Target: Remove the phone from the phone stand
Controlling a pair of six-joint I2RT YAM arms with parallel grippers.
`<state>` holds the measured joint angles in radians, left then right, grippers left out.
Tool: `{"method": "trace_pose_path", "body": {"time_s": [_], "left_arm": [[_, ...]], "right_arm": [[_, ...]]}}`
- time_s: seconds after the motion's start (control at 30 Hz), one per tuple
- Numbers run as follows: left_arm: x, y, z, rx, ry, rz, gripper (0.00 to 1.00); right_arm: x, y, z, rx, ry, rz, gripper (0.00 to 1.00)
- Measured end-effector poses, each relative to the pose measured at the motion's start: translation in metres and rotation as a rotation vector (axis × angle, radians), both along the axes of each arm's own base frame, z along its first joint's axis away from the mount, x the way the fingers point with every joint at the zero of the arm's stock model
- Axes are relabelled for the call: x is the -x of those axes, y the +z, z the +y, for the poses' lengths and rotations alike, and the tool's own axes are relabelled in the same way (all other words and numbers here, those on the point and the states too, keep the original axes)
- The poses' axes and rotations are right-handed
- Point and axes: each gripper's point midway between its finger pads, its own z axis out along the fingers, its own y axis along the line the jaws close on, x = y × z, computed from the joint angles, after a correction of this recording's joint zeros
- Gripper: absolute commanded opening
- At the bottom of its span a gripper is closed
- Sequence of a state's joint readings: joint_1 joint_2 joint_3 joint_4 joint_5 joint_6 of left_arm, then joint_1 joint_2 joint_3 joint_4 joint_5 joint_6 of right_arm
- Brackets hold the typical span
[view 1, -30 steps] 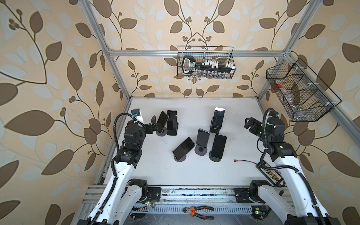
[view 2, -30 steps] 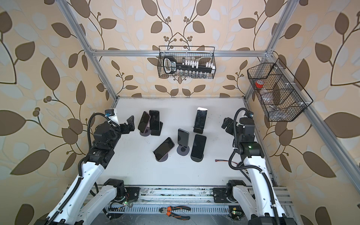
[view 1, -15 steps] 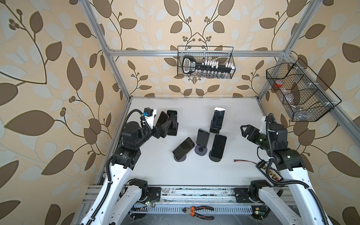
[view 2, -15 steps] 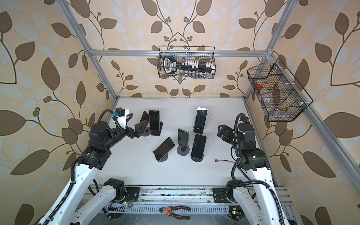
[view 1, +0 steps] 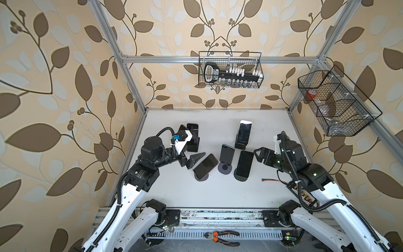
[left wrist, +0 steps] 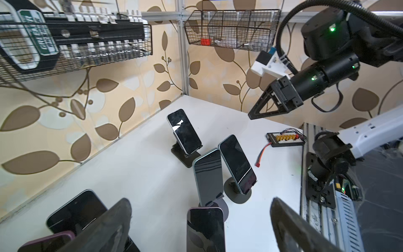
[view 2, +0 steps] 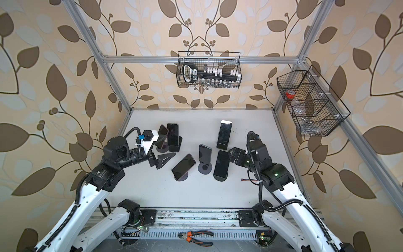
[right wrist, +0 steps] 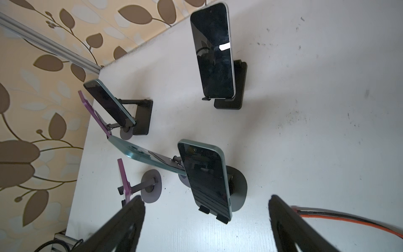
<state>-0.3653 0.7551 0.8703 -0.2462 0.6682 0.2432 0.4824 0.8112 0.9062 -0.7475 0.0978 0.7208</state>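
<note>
Six phones are leaning on little stands on the flat white table (view 1: 170,192), and every one is sitting on its stand. The black left gripper (view 1: 196,159) is hanging just beside the purple phone with a dark screen (view 1: 206,167), which is leaning back on a round grey stand (view 1: 201,178). Its jaws are spread wide and are gripping nothing; in the left wrist view that phone is showing in the gap between the two fingers (left wrist: 109,224). The black right gripper (view 1: 256,156) is hanging near the blue-green phone (view 1: 245,162) on a dark oval stand (view 1: 239,177), and its jaws are spread wide too, touching nothing. Between those two phones, a second blue-green phone (view 1: 227,152) is standing on another round grey stand (view 1: 225,169). Farther back, a silver-edged phone (view 1: 244,132) is leaning on a black square stand (view 1: 238,145). By the left wall, a third blue-green phone (view 2: 173,134) and a second purple phone (view 2: 163,131) are standing side by side, partly behind the left arm's white camera box (view 1: 184,137). I cannot tell which phone is the one to lift. A red and black wire (view 1: 270,180) is lying near the right arm, and orange-handled pliers (view 1: 222,236) are lying on the front rail.
</note>
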Motion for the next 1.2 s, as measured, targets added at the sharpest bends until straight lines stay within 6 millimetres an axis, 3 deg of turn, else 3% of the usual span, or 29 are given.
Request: {"method": "trace_pose_path", "body": {"time_s": [0.23, 0.5, 0.77, 1.2], "left_arm": [[0.013, -0.018, -0.013, -0.072, -0.085, 0.003, 0.98], [0.019, -0.037, -0.015, -0.158, -0.132, -0.01, 0.98], [0.027, -0.043, -0.024, -0.192, -0.191, -0.043, 0.99], [0.041, -0.056, -0.03, -0.245, -0.258, -0.047, 0.99]], "right_arm": [[0.01, -0.009, 0.029, 0.053, 0.028, 0.006, 0.88], [0.022, -0.016, 0.049, 0.097, 0.005, -0.014, 0.88], [0.009, -0.035, 0.048, 0.217, -0.061, 0.009, 0.91], [0.006, -0.039, 0.048, 0.197, -0.116, 0.025, 0.91]]}}
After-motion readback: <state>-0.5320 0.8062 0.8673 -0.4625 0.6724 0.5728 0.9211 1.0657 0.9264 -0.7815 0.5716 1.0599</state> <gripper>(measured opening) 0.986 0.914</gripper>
